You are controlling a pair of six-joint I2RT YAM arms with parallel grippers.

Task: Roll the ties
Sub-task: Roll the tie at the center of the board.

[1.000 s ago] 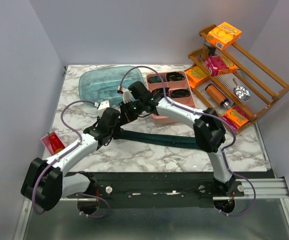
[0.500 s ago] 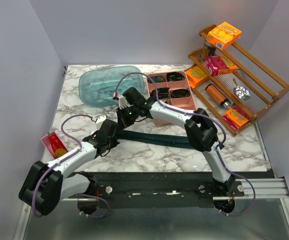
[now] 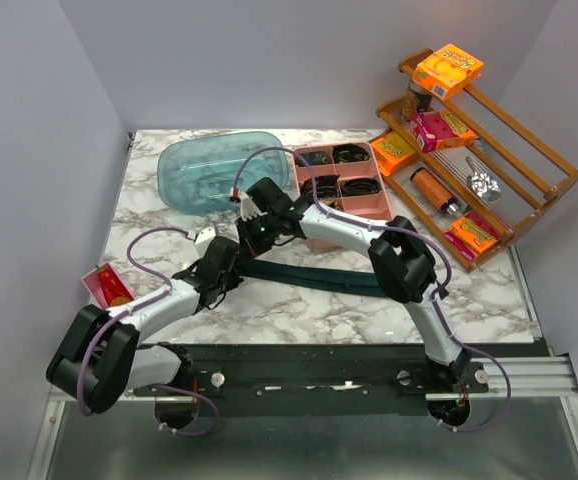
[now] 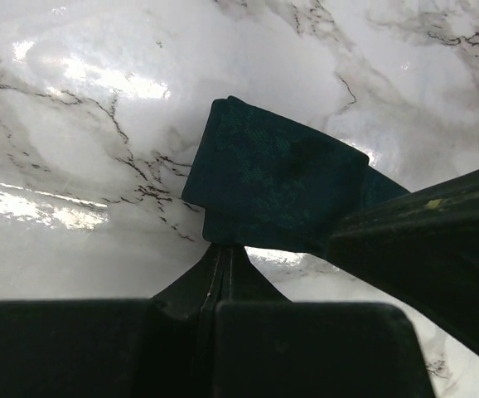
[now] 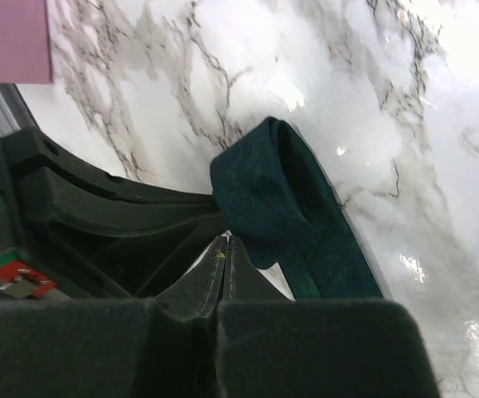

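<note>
A dark teal-green tie lies flat across the marble table, its left end folded over into a short flap, which also shows in the right wrist view. My left gripper is shut, and its tips touch the near edge of the flap. My right gripper is shut, and its tips sit just beside the fold on its other side. Each gripper appears as a dark shape in the other's wrist view. Rolled tie coils sit in a pink tray.
The pink compartment tray stands behind the tie. A clear teal bin is at the back left. A wooden rack with snack boxes stands at the right. A red packet lies at the left edge.
Both grippers have come down and nearer to the tie's left end. The left gripper has then shifted slightly right to the fold. The tie's long strip has stayed in place.
</note>
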